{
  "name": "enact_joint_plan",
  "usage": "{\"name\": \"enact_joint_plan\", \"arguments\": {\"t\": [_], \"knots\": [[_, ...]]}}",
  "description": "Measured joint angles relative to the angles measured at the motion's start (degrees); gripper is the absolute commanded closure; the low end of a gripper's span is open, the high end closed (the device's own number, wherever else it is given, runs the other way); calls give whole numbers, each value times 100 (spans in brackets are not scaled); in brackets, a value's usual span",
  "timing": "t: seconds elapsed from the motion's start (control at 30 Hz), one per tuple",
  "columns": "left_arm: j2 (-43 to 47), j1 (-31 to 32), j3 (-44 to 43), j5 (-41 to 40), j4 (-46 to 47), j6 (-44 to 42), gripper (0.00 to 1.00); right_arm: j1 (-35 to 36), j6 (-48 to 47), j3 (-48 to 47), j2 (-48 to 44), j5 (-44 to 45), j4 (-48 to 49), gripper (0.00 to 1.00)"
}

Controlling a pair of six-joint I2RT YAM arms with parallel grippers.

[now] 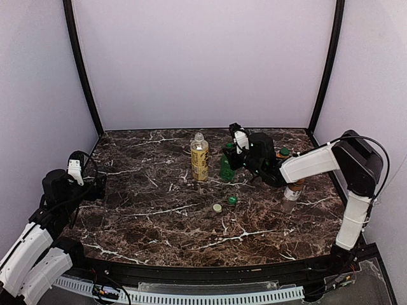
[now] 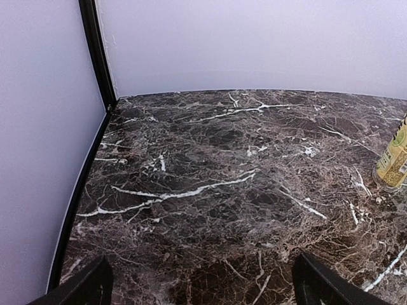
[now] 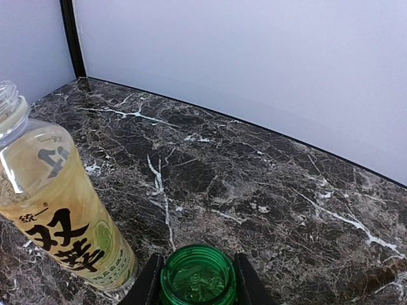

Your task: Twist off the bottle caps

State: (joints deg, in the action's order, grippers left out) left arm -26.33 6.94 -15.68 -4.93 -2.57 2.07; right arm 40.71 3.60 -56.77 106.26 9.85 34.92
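Up top, caught the left gripper (image 1: 81, 173) at the left edge of the marble table (image 1: 159, 222) and the right gripper (image 1: 229, 156) pinching the green bottle (image 1: 226, 170) right of centre, beside the tall yellow-liquid bottle (image 1: 200, 159), with a green cap (image 1: 232, 200) and a pale cap (image 1: 217, 208) lying loose lower centre. Over on the left wrist, saw both fingers (image 2: 82, 287) spread wide at the bottom corners. On the right wrist, found the fingers (image 3: 148, 284) pressed against the open-mouthed green bottle at bottom centre, with the tall yellow-liquid bottle capless at left.

On the worktop (image 1: 140, 222) the tall bottle (image 1: 200, 159) stands left of the small bottle (image 1: 226, 169); two caps (image 1: 217, 208) lie nearer, the slim bottle (image 1: 290, 199) farther right
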Motion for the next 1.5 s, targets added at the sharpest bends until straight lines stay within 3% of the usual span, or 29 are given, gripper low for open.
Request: {"name": "enact_joint_plan", "arguments": {"t": [0.17,0.3,0.43,0.47,0.73,1.07,1.17,1.27,1.37,1.5], "knots": [[15,-66,55,74,83,-37,1,0,-48,4,48,-20,107,98],[15,-68,66,98,122,-42,1,-2,-55,22,48,-48,127,42],[15,-68,68,127,127,-44,1,-2,-98,-74,48,-76,-219,4],[15,-68,70,142,127,-44,1,-2,-68,-114,48,-63,-337,2],[44,-83,76,267,129,-46,1,-9,-140,-688,-79,122,-1287,1],[116,-111,131,411,151,-48,1,-109,-44,-2492,-1290,-87,-4605,2],[129,-122,162,525,175,-50,1,-424,501,-3270,-1510,-293,-5993,5],[131,-122,203,739,247,-37,1,-1185,1128,-3952,-1460,-339,-7283,5],[133,-129,240,1143,313,17,1,-1884,1491,-4026,-1342,-232,-8319,1],[133,-131,271,1657,376,109,1,-2236,1587,-4183,-748,-282,-9313,2]]}}
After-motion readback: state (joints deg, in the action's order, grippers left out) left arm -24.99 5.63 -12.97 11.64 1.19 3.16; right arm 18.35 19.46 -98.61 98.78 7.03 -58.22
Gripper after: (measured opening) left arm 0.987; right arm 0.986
